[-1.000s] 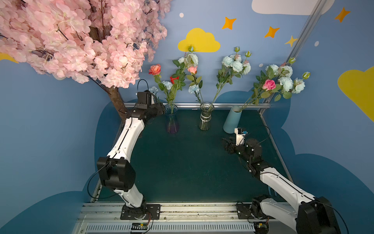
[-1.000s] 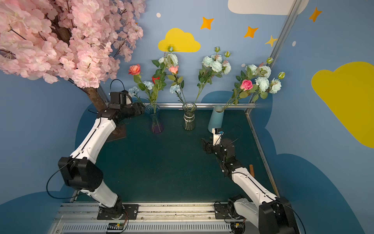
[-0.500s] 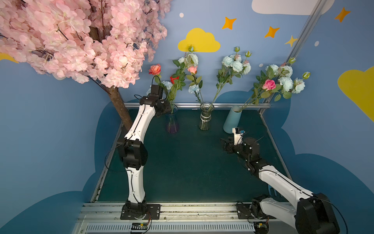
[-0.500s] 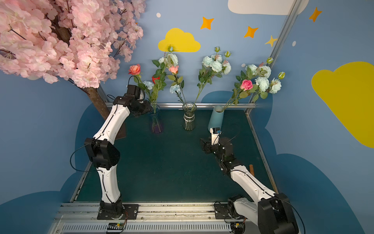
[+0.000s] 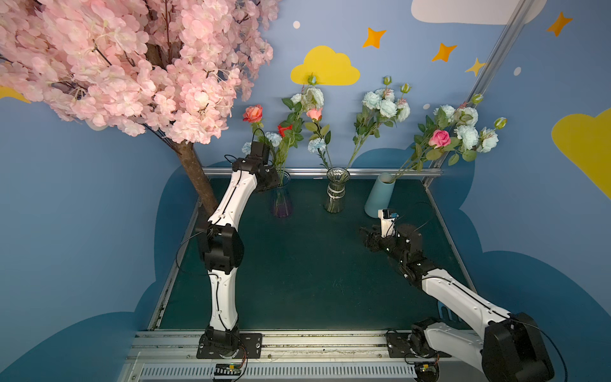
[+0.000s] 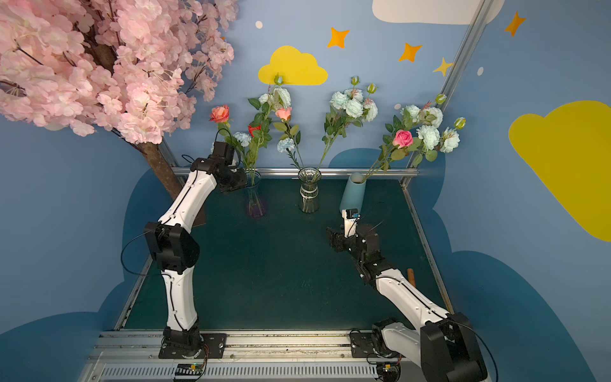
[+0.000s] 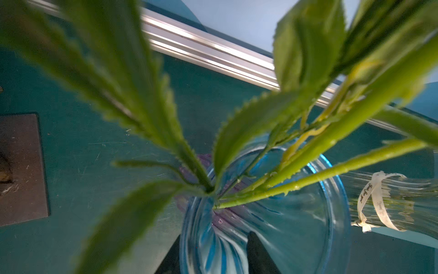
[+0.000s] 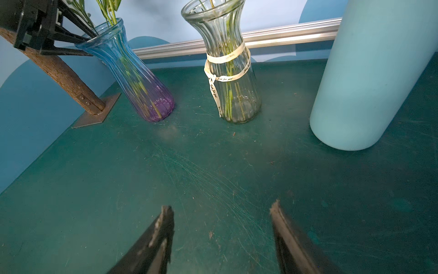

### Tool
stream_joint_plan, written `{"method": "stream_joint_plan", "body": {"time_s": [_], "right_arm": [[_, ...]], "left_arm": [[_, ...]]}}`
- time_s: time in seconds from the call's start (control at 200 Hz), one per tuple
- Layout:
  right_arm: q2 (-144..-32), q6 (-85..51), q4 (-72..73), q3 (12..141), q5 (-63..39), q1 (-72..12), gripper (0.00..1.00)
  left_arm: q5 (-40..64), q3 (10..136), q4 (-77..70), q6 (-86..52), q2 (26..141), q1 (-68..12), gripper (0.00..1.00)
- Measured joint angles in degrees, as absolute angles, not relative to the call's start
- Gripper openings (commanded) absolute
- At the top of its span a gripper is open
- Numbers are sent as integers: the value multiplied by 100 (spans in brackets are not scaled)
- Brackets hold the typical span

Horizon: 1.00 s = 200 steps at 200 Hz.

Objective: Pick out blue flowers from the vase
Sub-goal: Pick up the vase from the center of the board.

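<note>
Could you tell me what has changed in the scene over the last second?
The left arm swung up from beside the brown tree trunk and carried the left gripper to the stems at the mouth of the ribbed blue-and-purple glass vase; whether its jaws have closed on a stem cannot be told. The right gripper stayed open above the dark green table. The vases and flowers kept their places.

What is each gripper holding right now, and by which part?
The right gripper is open and holds nothing. The left gripper is at the mouth of the blue-purple vase, beside the flower stems; whether it grips anything cannot be told.
</note>
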State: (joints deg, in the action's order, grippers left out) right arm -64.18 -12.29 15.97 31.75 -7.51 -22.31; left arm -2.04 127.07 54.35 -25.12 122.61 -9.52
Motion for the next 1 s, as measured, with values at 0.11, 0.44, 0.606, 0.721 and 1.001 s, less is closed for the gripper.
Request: {"method": "stream_joint_plan", "body": {"time_s": [0.11, 0.44, 0.606, 0.721, 1.001], "right_arm": [[-6438, -1197, 1599, 3203, -753, -2237, 65], [-6479, -1170, 1599, 3203, -746, -2239, 65], [-6501, -1168, 1599, 3203, -729, -2239, 65], [-6501, -1168, 1601, 3203, -709, -2239, 65], [-6501, -1168, 1601, 3203, -694, -2239, 65]], "left_arm": [[-213, 12781, 5422, -2545, 12326, -954, 27], [130, 12879, 5325, -2600, 12376, -996, 4], [257, 12890, 5358, -2578, 12372, -978, 4], [421, 12888, 5422, -2596, 12366, -880, 4], [1129, 12068, 5221, -2753, 11902, -434, 4]]}}
